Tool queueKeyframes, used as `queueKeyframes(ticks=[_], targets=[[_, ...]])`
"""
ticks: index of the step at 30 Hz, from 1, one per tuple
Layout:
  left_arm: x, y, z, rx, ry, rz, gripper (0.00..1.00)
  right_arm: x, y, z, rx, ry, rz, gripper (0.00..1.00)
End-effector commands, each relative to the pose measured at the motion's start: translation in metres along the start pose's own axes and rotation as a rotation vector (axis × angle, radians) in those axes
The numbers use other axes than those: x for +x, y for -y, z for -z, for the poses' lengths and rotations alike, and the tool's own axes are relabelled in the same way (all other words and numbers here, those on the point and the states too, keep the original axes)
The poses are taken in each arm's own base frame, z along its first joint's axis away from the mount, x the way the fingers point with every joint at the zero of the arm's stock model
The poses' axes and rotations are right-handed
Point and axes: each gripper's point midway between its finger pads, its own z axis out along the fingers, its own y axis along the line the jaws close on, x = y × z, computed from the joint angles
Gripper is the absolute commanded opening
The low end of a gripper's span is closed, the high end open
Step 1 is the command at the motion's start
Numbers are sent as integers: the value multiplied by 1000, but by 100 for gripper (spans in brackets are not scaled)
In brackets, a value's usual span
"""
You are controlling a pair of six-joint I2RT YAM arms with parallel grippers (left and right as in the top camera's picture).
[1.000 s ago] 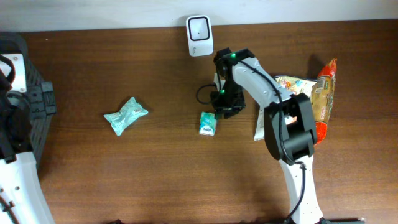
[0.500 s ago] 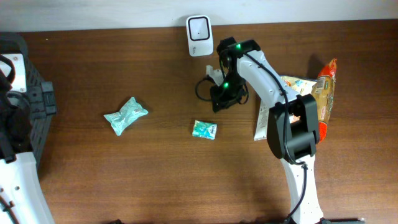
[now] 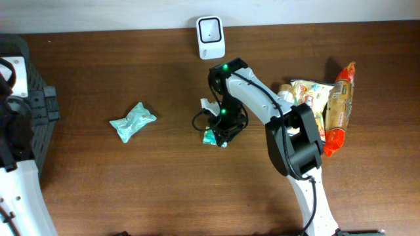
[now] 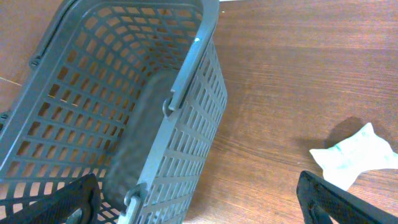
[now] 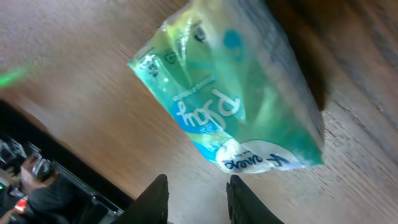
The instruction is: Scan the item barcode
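Observation:
A small teal-and-white packet (image 3: 210,138) lies flat on the wooden table, and it fills the right wrist view (image 5: 230,106). My right gripper (image 3: 222,126) hovers right over it. Its two dark fingers stand a little apart at the bottom of the wrist view (image 5: 199,202), open, with only bare wood between them. The packet lies just beyond the fingertips, untouched. The white barcode scanner (image 3: 210,29) stands at the back edge. My left gripper (image 4: 200,202) is wide open beside the grey basket (image 4: 155,112) and holds nothing.
A second, crumpled teal packet (image 3: 132,121) lies left of centre and also shows in the left wrist view (image 4: 357,155). Snack bags (image 3: 331,105) are piled at the right. The basket stands at the table's left edge.
My right arm lifted away toward the scanner, leaving the small packet on the table. It then swung back toward me and left, and now hangs over the packet.

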Motion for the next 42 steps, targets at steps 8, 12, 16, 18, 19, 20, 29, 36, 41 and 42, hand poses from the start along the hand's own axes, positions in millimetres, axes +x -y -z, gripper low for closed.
queueKeyframes(ticks=[8, 12, 16, 18, 19, 20, 29, 36, 41, 42], targets=[[-2, -1, 2, 3, 9, -8, 99, -52, -18, -25, 322, 80, 388, 30], [-2, -1, 2, 2, 9, -8, 99, -64, 9, -10, 316, 163, 284, 30], [-2, -1, 2, 3, 9, -8, 99, -75, -7, -7, 184, 232, 292, 34], [-2, -1, 2, 3, 9, -8, 99, -83, -14, 12, 161, 285, 249, 39], [-2, -1, 2, 2, 9, -8, 99, -87, -22, 28, 125, 322, 253, 40], [-2, -1, 2, 2, 10, -8, 99, -91, -24, 49, 107, 366, 208, 40], [-2, -1, 2, 2, 10, -8, 99, -52, 64, 65, -19, 331, -83, 44], [-2, -1, 2, 2, 10, -8, 99, -59, 58, 35, -141, 334, -169, 44], [-2, -1, 2, 3, 9, -8, 99, -60, 49, 77, -132, 414, -159, 49], [-2, -1, 2, 3, 9, -8, 99, -52, 38, 111, -96, 477, -133, 51]])
